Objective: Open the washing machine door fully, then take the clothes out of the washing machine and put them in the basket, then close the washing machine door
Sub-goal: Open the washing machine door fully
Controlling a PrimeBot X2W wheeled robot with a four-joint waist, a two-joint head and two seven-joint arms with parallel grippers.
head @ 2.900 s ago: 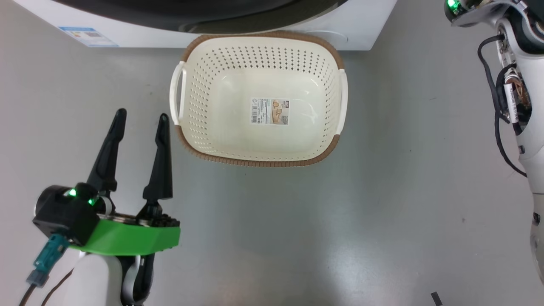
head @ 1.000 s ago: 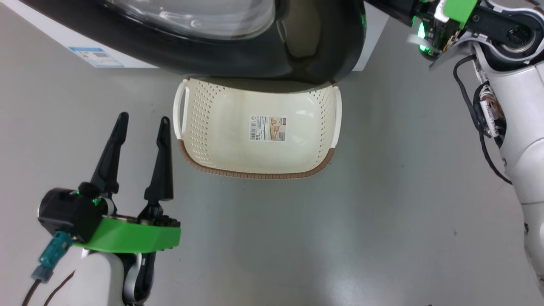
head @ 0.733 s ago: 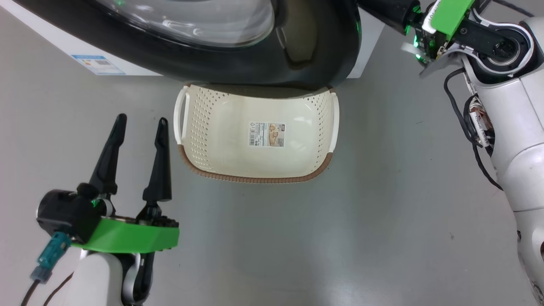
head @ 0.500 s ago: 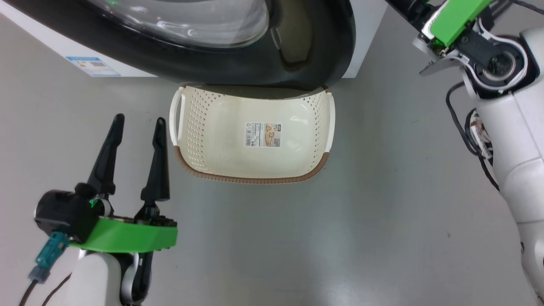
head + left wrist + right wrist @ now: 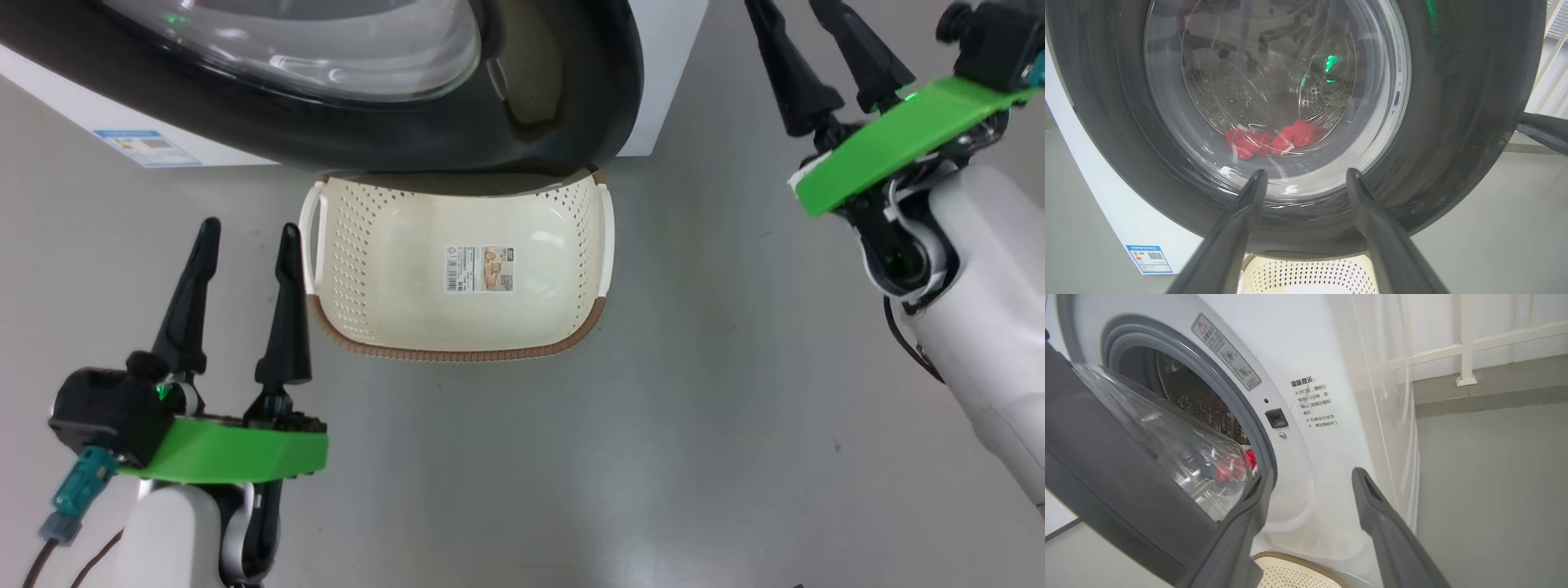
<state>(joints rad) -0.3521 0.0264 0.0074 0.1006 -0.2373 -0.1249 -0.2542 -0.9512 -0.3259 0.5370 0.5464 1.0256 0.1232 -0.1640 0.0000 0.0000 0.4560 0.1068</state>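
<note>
From the head, left gripper (image 5: 249, 227) and right gripper (image 5: 820, 49) both gape wide and empty, with the basket (image 5: 457, 349) partly under the washing machine door (image 5: 326, 139). Left wrist: red clothes (image 5: 1298, 134) show through that door. Right wrist: door's ajar off the washing machine (image 5: 1298, 355).

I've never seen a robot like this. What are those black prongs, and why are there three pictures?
The black prongs are the robot's grippers, its hands. One picture looks down from its head: the left gripper and the right gripper, both open and empty. The other two come from cameras on each wrist. On the grey floor sits an empty cream perforated plastic basket with a brown rim, before a white front-loading washing machine. Its round black-rimmed glass door stands partly open; red clothes lie inside the drum.
</note>
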